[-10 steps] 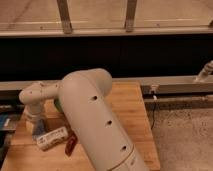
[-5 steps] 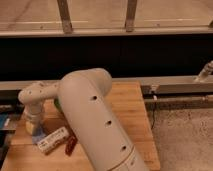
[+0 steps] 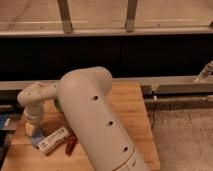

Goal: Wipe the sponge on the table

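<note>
Reaching down at the left edge of the tabletop [image 3: 125, 107], the gripper [image 3: 33, 132] has its jaws closed, apparently gripping the sponge [image 3: 37, 142] so it can wipe.

The cream perforated arm [image 3: 95, 120] hides most of a green bowl [image 3: 56, 103] beyond the closed gripper [image 3: 33, 131]. That gripper, at the light-brown wooden table's [image 3: 131, 107] left edge, largely covers the small blue-grey sponge [image 3: 36, 142] beneath.

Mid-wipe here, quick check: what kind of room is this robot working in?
Probably an office or lab-type indoor space: a butcher-block table stands beside a metal-framed glass wall, on speckled grey flooring. The pincer is down near the table's left edge.
</note>
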`<state>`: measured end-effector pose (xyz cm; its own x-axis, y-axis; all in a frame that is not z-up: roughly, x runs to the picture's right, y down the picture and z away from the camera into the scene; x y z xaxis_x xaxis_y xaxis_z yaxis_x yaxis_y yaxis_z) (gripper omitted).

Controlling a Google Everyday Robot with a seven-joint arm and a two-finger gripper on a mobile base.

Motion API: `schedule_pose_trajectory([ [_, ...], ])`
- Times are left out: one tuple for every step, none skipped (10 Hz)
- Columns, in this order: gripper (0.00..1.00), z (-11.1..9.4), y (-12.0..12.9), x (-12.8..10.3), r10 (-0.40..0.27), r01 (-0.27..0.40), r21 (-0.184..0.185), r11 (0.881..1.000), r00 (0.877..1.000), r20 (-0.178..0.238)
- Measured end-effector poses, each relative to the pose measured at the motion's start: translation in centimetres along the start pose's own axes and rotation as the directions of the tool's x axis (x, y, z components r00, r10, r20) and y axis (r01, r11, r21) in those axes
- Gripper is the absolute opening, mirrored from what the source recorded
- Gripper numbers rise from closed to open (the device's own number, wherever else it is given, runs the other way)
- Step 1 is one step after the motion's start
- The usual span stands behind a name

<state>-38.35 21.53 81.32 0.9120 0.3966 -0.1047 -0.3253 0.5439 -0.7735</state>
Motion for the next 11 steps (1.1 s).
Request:
schedule_pose_trajectory([
  [0.00,-0.7,-0.6,1.2,0.026,-0.026,0.009,1.000,1.000,0.002],
  [0.00,-1.1,-1.1,2.0,0.045,-0.045,0.015,0.999,0.999,0.002],
  [0.00,-1.3,-1.6,2.7,0.064,-0.064,0.020,0.998,0.998,0.000],
  [0.00,-1.5,-2.2,3.5,0.090,-0.089,0.025,0.996,0.996,-0.010],
  [0.00,-1.6,-3.0,4.2,0.110,-0.109,0.029,0.994,0.994,-0.024],
  [0.00,-1.8,-3.8,4.6,0.126,-0.125,0.036,0.991,0.991,-0.033],
  [0.00,-2.0,-4.7,4.8,0.137,-0.135,0.045,0.990,0.990,-0.044],
  [0.00,-2.4,-5.8,4.6,0.133,-0.129,0.056,0.990,0.989,-0.059],
  [0.00,-2.7,-6.5,3.9,0.122,-0.118,0.065,0.991,0.990,-0.067],
  [0.00,-2.8,-6.9,2.8,0.106,-0.101,0.069,0.992,0.992,-0.071],
  [0.00,-3.0,-7.2,0.8,0.073,-0.068,0.071,0.995,0.995,-0.074],
])
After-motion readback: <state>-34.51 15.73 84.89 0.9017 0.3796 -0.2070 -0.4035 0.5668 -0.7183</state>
